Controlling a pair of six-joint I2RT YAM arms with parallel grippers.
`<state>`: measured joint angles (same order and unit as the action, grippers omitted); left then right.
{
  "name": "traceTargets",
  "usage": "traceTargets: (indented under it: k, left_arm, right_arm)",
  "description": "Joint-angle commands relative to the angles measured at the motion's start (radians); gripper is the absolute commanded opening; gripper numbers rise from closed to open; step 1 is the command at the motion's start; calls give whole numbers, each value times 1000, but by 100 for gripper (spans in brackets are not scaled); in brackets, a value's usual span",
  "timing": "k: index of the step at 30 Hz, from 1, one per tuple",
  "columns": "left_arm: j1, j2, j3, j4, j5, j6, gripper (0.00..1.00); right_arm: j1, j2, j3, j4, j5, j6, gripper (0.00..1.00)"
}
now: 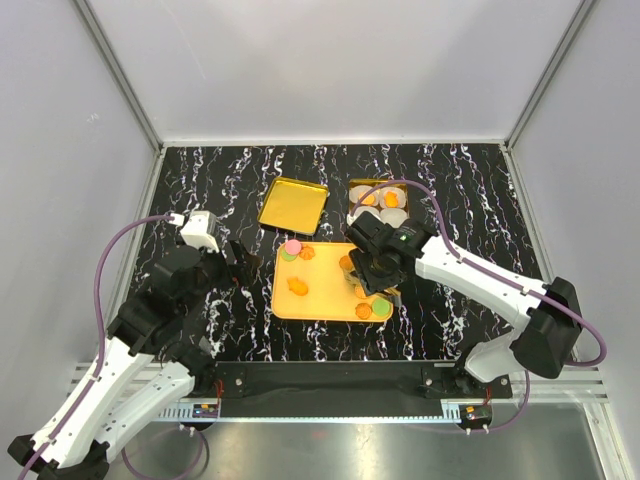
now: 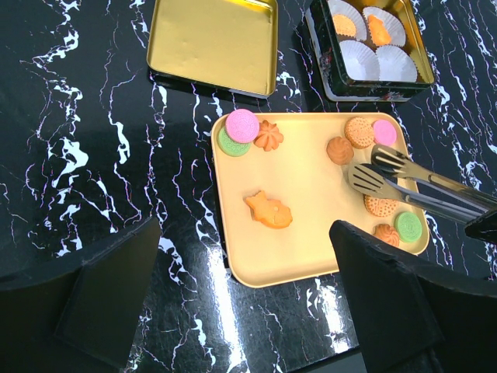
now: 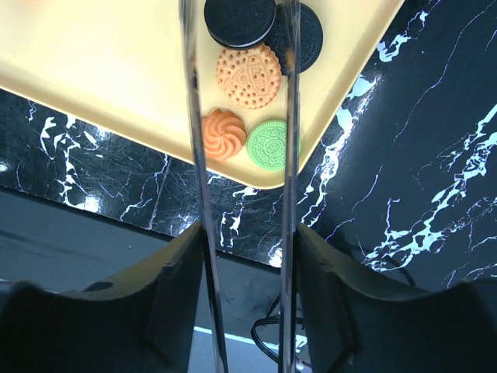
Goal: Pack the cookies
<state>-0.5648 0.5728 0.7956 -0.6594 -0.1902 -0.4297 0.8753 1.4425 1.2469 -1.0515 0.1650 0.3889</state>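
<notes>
Several cookies lie on the yellow-orange tray (image 2: 311, 233): a pink disc (image 2: 242, 125), a green one (image 2: 231, 144), an orange fish shape (image 2: 269, 210). At the tray's right corner are two black discs (image 3: 241, 19), a dotted orange round (image 3: 248, 75), an orange swirl (image 3: 224, 134) and a green disc (image 3: 268, 145). My right gripper (image 3: 245, 287) is shut on metal tongs (image 2: 388, 175). The tongs' arms stand apart over those right-hand cookies, with nothing held between the tips. My left gripper (image 2: 248, 311) hangs open and empty over the table, just off the tray's near left edge.
A dark tin (image 2: 318, 47) with white pleated paper cups (image 2: 357, 58) stands behind the tray on the right, and two of its cups hold orange cookies (image 2: 379, 29). Its gold lid (image 2: 213, 43) lies flat to the left of it. The table is black marble.
</notes>
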Motion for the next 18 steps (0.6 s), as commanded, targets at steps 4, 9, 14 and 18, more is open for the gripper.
traceTargets:
  k: [4, 9, 14, 18]
  left_arm:
    - [-4, -1, 1, 38, 11, 8, 99]
    - [-4, -4, 1, 38, 12, 8, 99]
    - [-4, -7, -2, 37, 9, 8, 99]
    - [-4, -7, 1, 38, 9, 8, 99]
  right_arm:
    - [11, -11, 20, 4, 4, -12, 57]
    - [11, 5, 23, -5, 4, -22, 57]
    - [11, 16, 8, 5, -7, -27, 56]
    - [11, 19, 14, 1, -5, -30, 53]
